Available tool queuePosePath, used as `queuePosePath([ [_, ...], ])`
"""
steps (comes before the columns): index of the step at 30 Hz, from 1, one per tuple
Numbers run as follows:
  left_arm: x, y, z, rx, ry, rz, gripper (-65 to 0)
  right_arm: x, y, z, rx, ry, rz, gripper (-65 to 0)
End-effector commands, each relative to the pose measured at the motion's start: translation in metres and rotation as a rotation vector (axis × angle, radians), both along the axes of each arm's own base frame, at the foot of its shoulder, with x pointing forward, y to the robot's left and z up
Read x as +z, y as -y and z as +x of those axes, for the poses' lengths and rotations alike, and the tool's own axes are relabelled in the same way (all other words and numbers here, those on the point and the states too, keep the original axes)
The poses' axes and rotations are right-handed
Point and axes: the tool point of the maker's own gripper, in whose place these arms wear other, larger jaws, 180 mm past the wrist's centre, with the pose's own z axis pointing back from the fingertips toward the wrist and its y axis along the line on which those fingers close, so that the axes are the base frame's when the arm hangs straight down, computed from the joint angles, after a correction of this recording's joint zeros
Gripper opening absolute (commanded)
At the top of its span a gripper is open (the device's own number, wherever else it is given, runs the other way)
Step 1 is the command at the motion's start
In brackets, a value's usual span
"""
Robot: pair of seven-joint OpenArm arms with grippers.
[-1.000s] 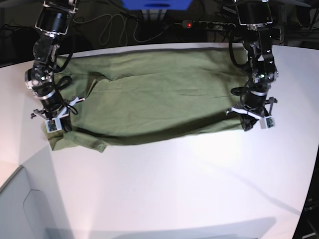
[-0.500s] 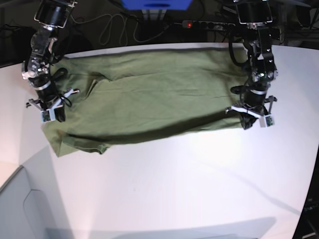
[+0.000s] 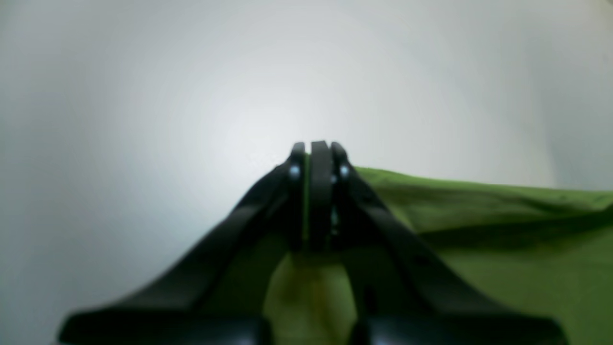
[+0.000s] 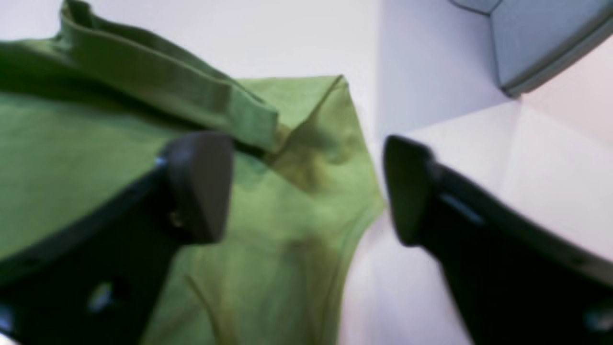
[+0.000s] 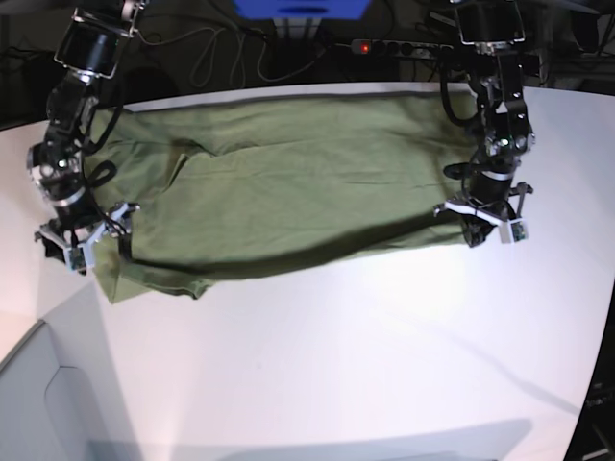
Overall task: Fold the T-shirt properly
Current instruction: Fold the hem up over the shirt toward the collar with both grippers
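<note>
The olive-green T-shirt point(image 5: 288, 182) lies spread flat across the far half of the white table point(image 5: 365, 355). In the base view my left gripper point(image 5: 478, 233) stands at the shirt's near right corner. The left wrist view shows that gripper point(image 3: 318, 158) shut with a thin edge of the cloth point(image 3: 503, 225) pinched between its fingers. My right gripper point(image 5: 85, 254) is at the shirt's near left corner, by the sleeve. In the right wrist view this gripper point(image 4: 304, 191) is open above the cloth's point(image 4: 86, 158) corner, one finger over the cloth and the other over bare table.
A power strip point(image 5: 399, 46) with a red light, cables point(image 5: 216, 53) and a blue object point(image 5: 303, 10) lie behind the table's far edge. A grey panel point(image 5: 38, 403) stands at the near left corner; it also shows in the right wrist view point(image 4: 536, 38).
My right arm has swung left and toward the near edge. The shirt's near left corner has shifted slightly. The left arm has barely moved.
</note>
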Motion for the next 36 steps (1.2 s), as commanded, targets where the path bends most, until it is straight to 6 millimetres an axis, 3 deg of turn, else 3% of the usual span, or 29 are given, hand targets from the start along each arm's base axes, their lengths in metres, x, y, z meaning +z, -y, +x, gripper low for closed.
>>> queuePosePath([
  [1, 0.015, -0.002, 0.008, -0.006, 0.055, 0.01, -65.0, 0.017, -0.001, 0.012, 0.015, 0.063, 0.015, -12.2],
  [3, 0.015, -0.002, 0.008, -0.006, 0.055, 0.01, -65.0, 0.013, 0.0, 0.016, 0.021, 0.05, 0.015, -12.8],
  [8, 0.015, -0.002, 0.008, -0.006, 0.053, 0.01, -65.0, -0.004, -0.02, 0.024, 0.105, -0.005, 0.038, -15.4],
  [15, 0.015, -0.002, 0.008, -0.006, 0.053, 0.01, -65.0, -0.012, -0.019, 0.03, 0.096, -0.027, 0.062, -23.2],
  [19, 0.014, -0.002, 0.007, -0.005, 0.05, 0.011, -65.0, -0.021, -0.018, 0.03, 0.089, -0.049, 0.077, -36.0],
  [24, 0.013, -0.003, 0.007, -0.005, 0.048, 0.014, -65.0, -0.026, -0.027, 0.024, 0.138, -0.071, 0.091, -64.6],
  [28, 0.014, -0.002, 0.007, -0.006, 0.049, 0.014, -65.0, -0.026, -0.026, 0.021, 0.137, -0.07, 0.086, -64.5],
  [36, 0.016, -0.003, 0.008, -0.008, 0.056, 0.017, -65.0, 0.001, -0.021, 0.012, 0.161, -0.007, 0.01, -64.8],
])
